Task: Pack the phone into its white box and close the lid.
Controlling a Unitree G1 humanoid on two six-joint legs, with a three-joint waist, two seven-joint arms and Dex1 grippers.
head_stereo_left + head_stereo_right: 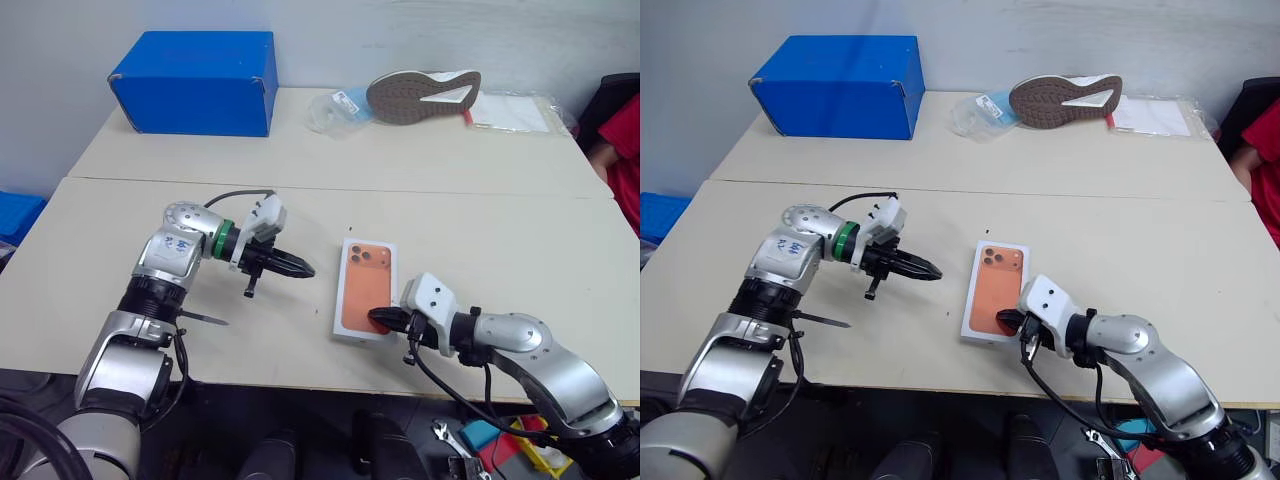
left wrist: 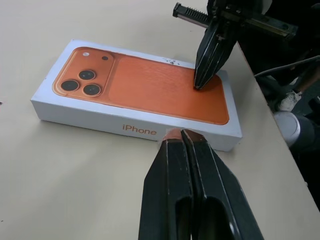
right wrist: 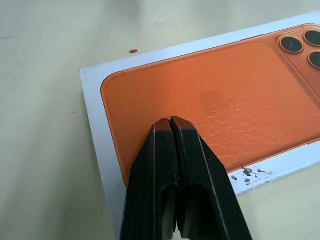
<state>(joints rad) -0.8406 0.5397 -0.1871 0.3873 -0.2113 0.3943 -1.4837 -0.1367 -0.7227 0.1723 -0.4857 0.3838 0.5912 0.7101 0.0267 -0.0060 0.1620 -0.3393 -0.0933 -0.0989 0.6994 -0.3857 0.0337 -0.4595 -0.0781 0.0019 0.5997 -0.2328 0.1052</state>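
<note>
The white box (image 2: pixel 100 117) lies closed on the table, a little right of the middle. The lid (image 1: pixel 365 288) is on it, its printed orange phone facing up. The phone itself is hidden. My right gripper (image 1: pixel 376 318) is shut, with its tips on or just above the near end of the lid (image 3: pixel 220 100); the left wrist view also shows the right gripper (image 2: pixel 199 84) there. To the left of the box, my left gripper (image 1: pixel 308 270) is shut and empty, pointing at its long side from a short gap away.
On the far table are a blue box (image 1: pixel 195 80), a shoe (image 1: pixel 422 95) lying sole up, and plastic bags (image 1: pixel 335 108). A person in red (image 1: pixel 625 140) is at the right edge. The table's front edge runs just behind my right wrist.
</note>
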